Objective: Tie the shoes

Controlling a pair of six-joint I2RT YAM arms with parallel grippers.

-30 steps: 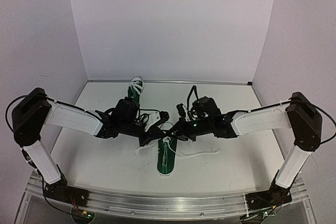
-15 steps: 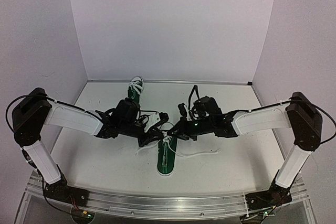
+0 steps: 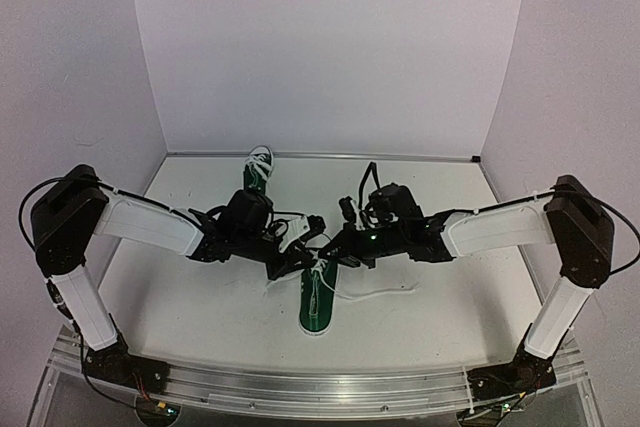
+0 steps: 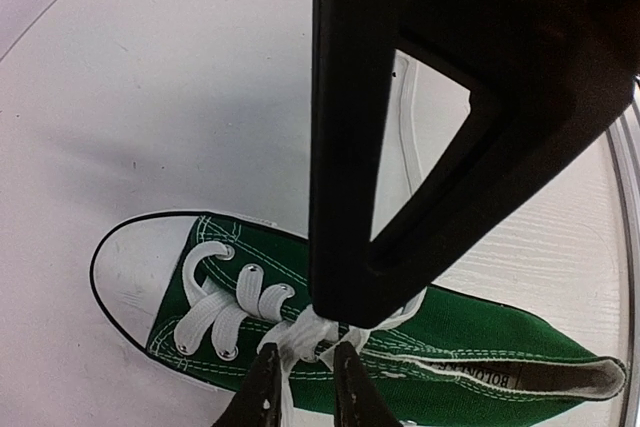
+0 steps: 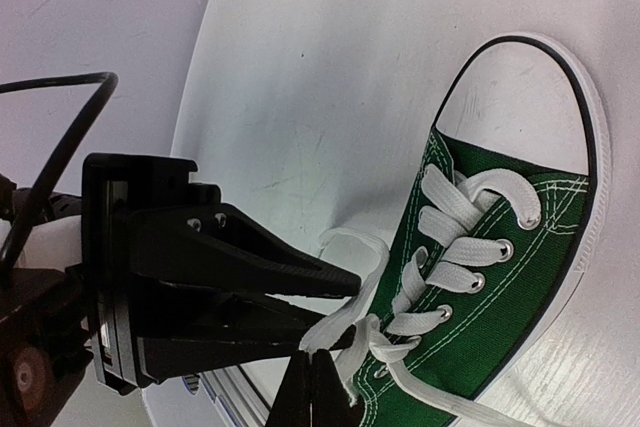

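Note:
One green shoe (image 3: 316, 299) lies at the table's middle, toe toward the far wall, its white laces (image 4: 215, 312) untied. The second shoe (image 3: 258, 169) stands behind by the back wall. Both grippers meet over the near shoe's upper eyelets. My left gripper (image 4: 305, 382) has its jaws a little apart, with a strand of lace hanging between them. My right gripper (image 5: 310, 382) is shut on a flat lace loop (image 5: 370, 292) beside the shoe's (image 5: 520, 277) tongue. Its black fingers (image 4: 400, 147) fill the left wrist view. The left gripper (image 5: 350, 307) straddles that loop.
A loose lace end (image 3: 380, 294) trails on the white table to the right of the near shoe. Pale walls close the back and both sides. A metal rail (image 3: 320, 387) runs along the near edge.
My left gripper has shifted slightly right and forward, closer over the shoe's eyelets. The right gripper and both shoes have hardly moved.

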